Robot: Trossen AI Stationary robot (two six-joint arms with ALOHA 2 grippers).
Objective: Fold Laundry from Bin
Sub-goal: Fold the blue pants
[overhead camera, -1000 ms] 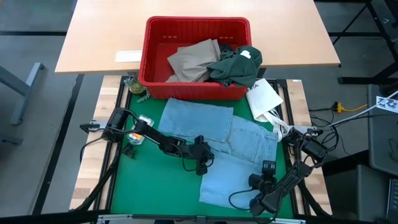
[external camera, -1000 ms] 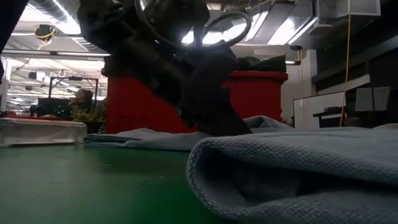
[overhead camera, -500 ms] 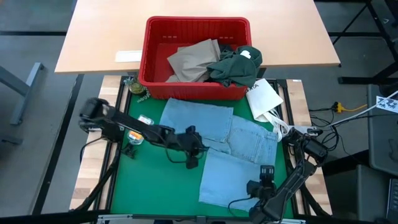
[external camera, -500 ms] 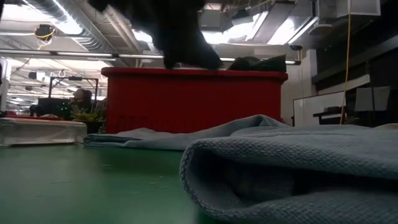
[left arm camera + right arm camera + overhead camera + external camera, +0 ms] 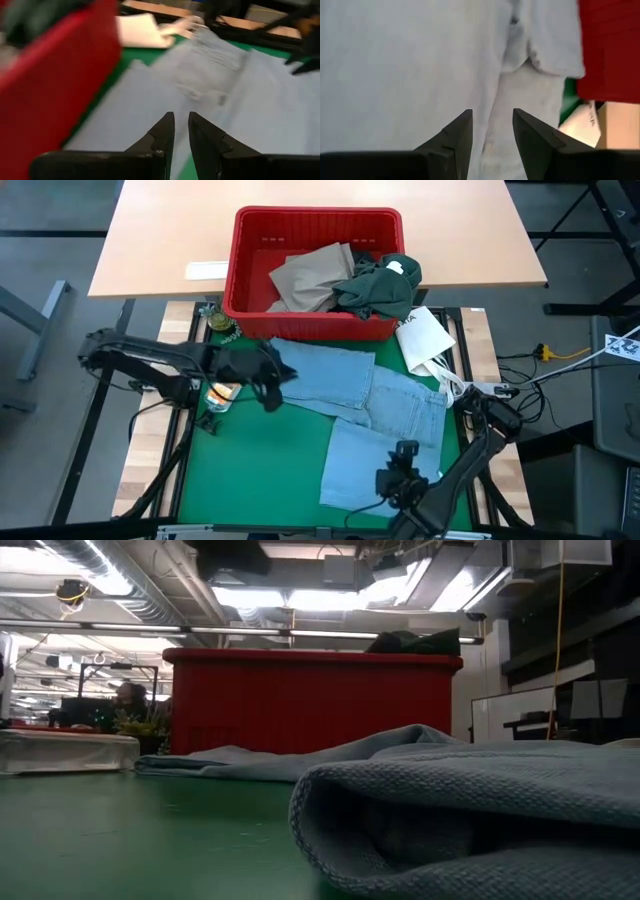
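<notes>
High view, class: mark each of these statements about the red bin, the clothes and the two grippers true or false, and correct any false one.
1. The bright red slotted plastic bin holds tan khaki trousers. True.
2. The dark green garment lies flat on the green mat. False: it sits in the bin, draped over its rim.
3. The light blue garment is spread on the green mat. True.
4. The left gripper holds the white packet. False: its fingers grip nothing.
5. The right gripper is inside the bin. False: it hovers over the light blue garment.
</notes>
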